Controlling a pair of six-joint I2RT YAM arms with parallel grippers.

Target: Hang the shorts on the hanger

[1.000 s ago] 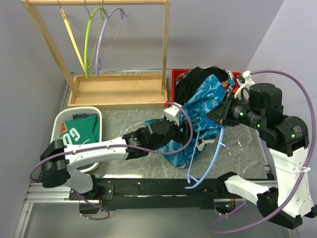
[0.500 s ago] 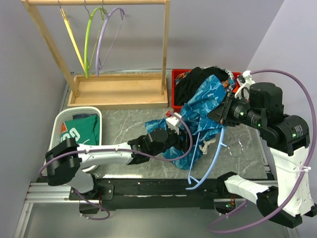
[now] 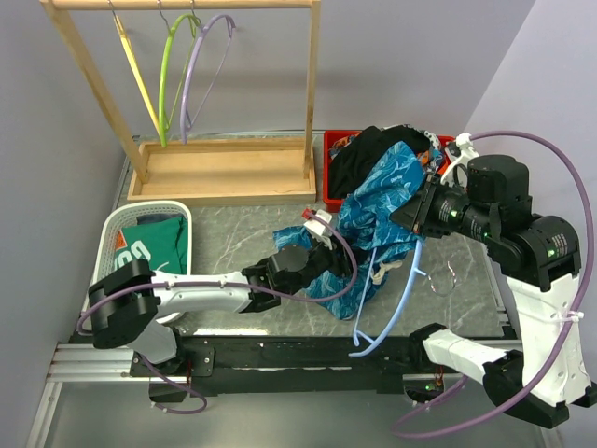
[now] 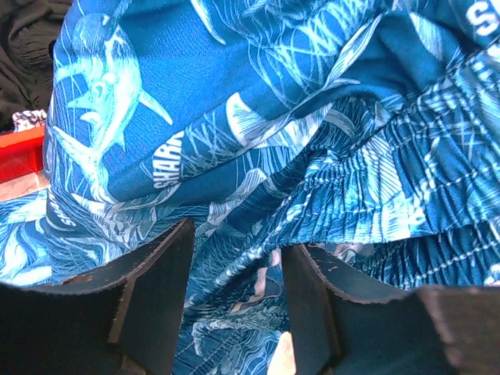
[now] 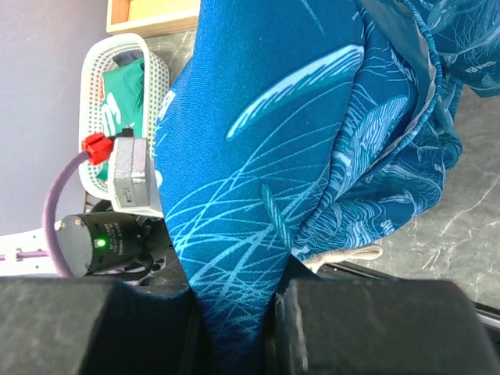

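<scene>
The crumpled blue fish-print shorts [image 3: 378, 205] hang bunched, the light-blue hanger [image 3: 407, 291] slanting just beside them.

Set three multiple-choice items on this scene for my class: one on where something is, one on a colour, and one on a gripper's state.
1. Where is the green shirt?
A. in the white basket
B. in the red bin
C. on the wooden rack

2. What colour is the hanger nearest the shorts?
A. lime-green
B. lavender
C. light blue

3. What is the right gripper doing?
A. open, holding nothing
B. shut on the shorts
C. shut on the green shirt

Answers:
1 A: the top view shows the shirt lying inside the basket on the left.
2 C: the hanger right beside the shorts is pale blue.
3 B: the right wrist view shows the blue fabric pinched between its fingers.
</scene>
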